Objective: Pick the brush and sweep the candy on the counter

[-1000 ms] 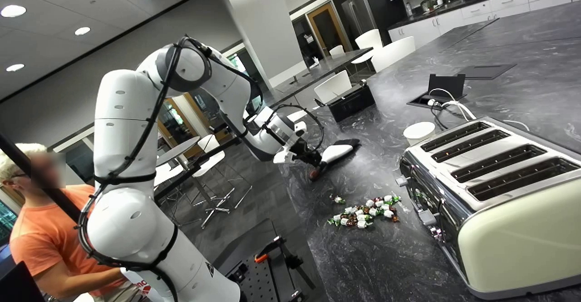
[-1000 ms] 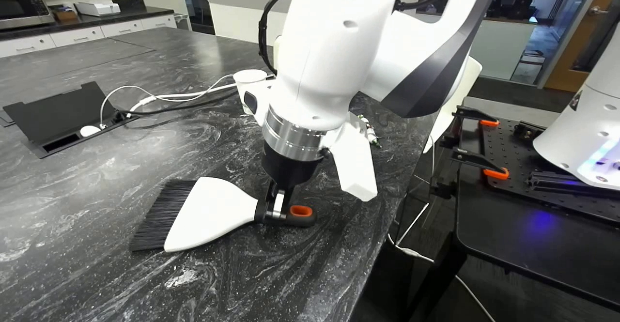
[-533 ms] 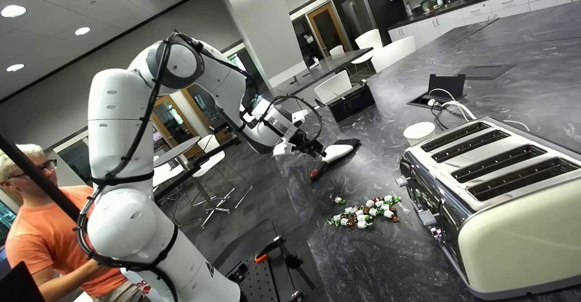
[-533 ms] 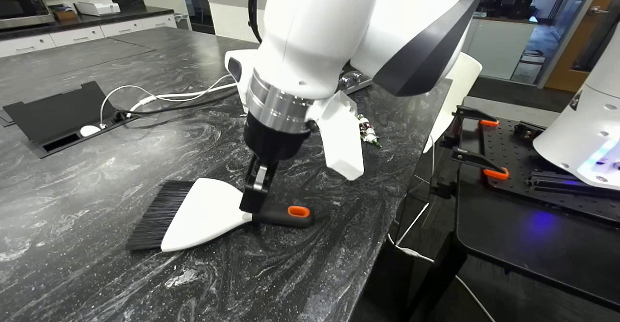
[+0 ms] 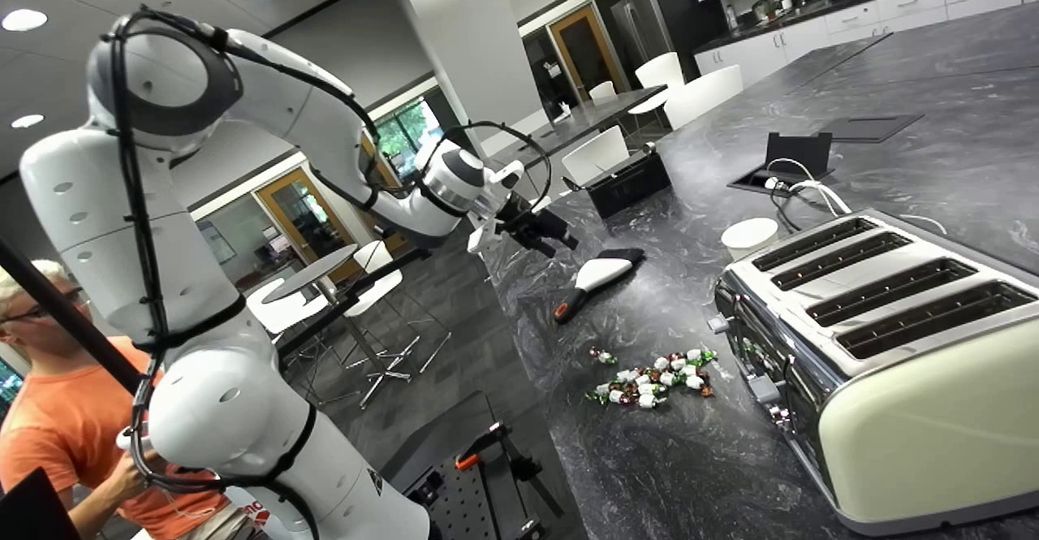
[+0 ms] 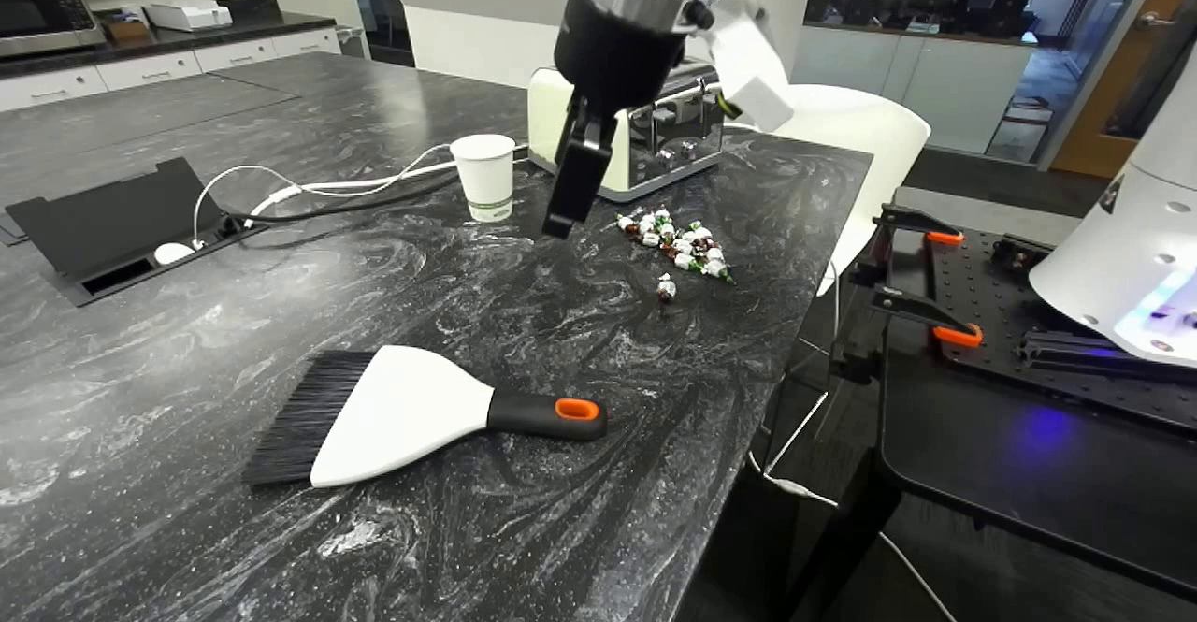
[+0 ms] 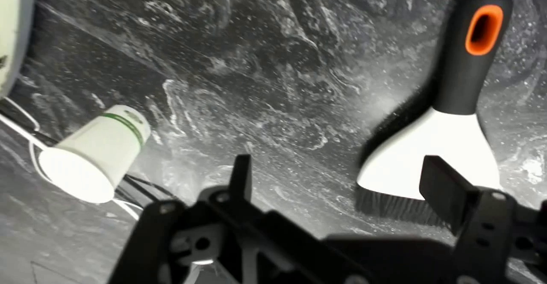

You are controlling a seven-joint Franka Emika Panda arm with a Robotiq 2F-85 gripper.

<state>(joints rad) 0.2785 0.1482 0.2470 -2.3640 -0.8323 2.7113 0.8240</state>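
Note:
The brush (image 6: 402, 416) lies flat on the dark counter (image 6: 281, 556), with a white head, dark bristles and a black handle holed in orange. Above the counter, clear of the brush (image 5: 602, 272), my gripper (image 5: 563, 248) hangs open. In the wrist view the gripper (image 7: 336, 160) has its fingers wide apart and nothing between them; one finger (image 7: 444, 185) covers part of the brush head (image 7: 448, 143) beneath. The candy (image 6: 692, 248) is a loose pile of white, green and brown wrapped pieces near the toaster; one candy piece (image 6: 666, 288) sits apart.
A cream four-slot toaster (image 5: 925, 426) stands beside the candy. Near it is a white paper cup (image 6: 486, 178). White cables run to a raised outlet lid (image 6: 112, 210). A black box (image 5: 629, 187) is at the far counter edge. A person (image 5: 81, 410) sits behind the arm.
One second ago my gripper was closed around the brush handle. It has since let go, opened, and risen away from the brush, which stays on the counter. The candy has not moved.

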